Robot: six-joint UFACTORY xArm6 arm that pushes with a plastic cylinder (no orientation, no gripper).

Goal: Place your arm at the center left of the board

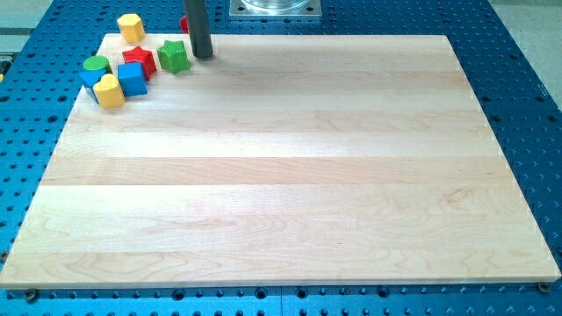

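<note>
Nearest the camera, the pale wooden board (290, 219) lies bare across its whole near and middle span, resting on the blue perforated desk (527, 96); the target, the middle of the board's left edge, is open wood with nothing on it. Farther back, at the far left corner, sits the cluster: a yellow heart-shaped block (109, 90) nearest, a blue cube (132, 78) just right of it, a green round block atop a blue one (95, 68) at the left, a red star block (139, 59), a green star block (174, 55), and a yellow hexagonal block (131, 27) farthest. A scrap of red shows behind the rod; its shape cannot be told. My tip (203, 56) stands just right of the green star, apart from it. As end effector it is a plain dark rod with nothing to open or close, and it carries nothing. I judge the clean route is to draw toward the near side first, clear of the cluster, then sweep left, so no block gets dragged.
</note>
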